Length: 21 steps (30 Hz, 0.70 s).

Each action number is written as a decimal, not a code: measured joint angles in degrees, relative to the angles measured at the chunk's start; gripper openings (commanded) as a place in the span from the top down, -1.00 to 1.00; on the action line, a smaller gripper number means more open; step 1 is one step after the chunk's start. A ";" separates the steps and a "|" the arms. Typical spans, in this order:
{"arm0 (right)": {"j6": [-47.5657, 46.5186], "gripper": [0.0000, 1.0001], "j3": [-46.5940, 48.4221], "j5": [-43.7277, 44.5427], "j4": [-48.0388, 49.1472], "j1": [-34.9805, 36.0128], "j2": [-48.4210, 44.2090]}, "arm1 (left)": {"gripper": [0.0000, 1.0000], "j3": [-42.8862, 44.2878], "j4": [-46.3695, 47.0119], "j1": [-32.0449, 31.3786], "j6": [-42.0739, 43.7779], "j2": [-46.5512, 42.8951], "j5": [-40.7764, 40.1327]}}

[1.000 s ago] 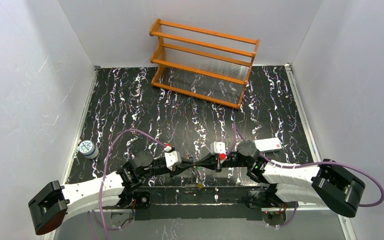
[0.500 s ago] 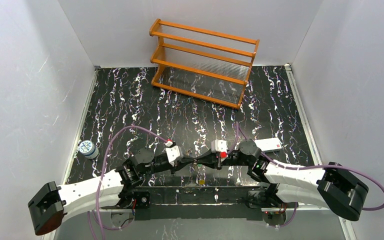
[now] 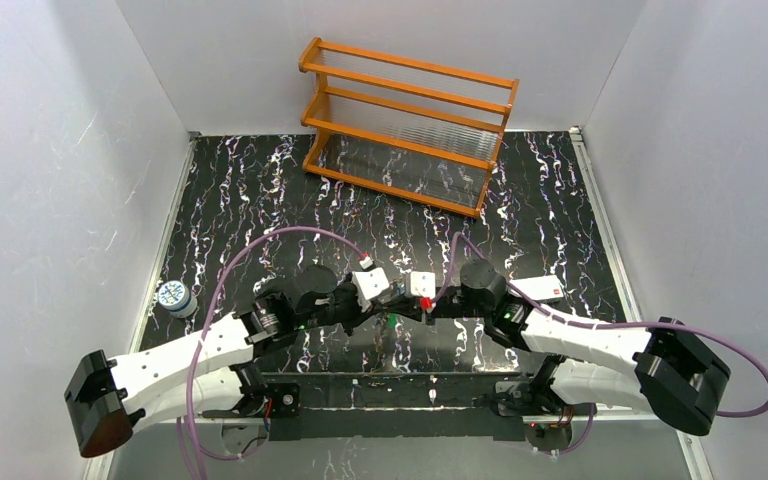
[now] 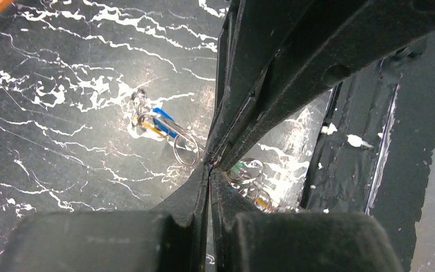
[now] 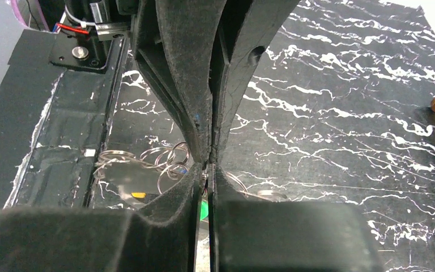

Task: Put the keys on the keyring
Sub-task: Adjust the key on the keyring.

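Above the near middle of the table point(image 3: 260, 200), the left gripper point(image 4: 209, 166), clenched, meets the right gripper point(image 5: 205, 164) tip to tip, a green key point(image 3: 389, 321) hanging just below them. The right jaws show only a slit, grip undeterminable; if either slackens, the green key likely drops among loose wire loops point(image 5: 164, 161), where the keyring cannot be distinguished.

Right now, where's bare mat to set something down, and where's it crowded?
Free: the wide band of mat between the wooden rack and the arms, bordered front-left by the blue-and-white disc and front-right by the white box. Crowded: centre front, where the left tool and right tool meet above the keys and loose rings.
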 measured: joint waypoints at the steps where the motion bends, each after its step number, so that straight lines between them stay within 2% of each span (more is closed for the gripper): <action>1: -0.57 0.77 0.81 -0.04 -1.40 0.00 0.59 | 1.00 0.57 -1.25 0.00 0.26 0.50 -0.07; 3: -1.40 0.97 1.66 -0.13 -3.13 0.04 0.96 | 1.00 1.31 -2.80 0.00 0.74 1.09 -0.15; 8: -2.32 0.97 2.36 -0.28 -4.79 0.11 0.96 | 1.00 2.03 -4.33 -0.11 1.57 1.25 -0.04; 9: -2.29 0.97 2.45 -0.24 -4.98 0.11 0.96 | 0.93 2.03 -4.37 -0.11 1.68 1.25 -0.02; 11: -2.23 0.97 2.51 -0.15 -5.07 0.15 0.96 | 0.66 2.03 -4.44 -0.11 1.86 1.03 -0.04; 14: -1.75 0.97 2.45 -0.15 -4.98 0.26 0.57 | 0.46 1.68 -4.09 -0.11 2.16 -0.66 -0.68; 17: -1.25 0.97 1.25 -0.44 -3.48 0.26 -1.11 | 0.39 -1.07 -0.55 -0.09 1.99 -5.38 -1.18; 21: 0.22 0.97 -0.90 -1.55 -0.46 0.37 -4.59 | 0.43 -7.43 5.81 -0.11 1.44 -12.22 -1.20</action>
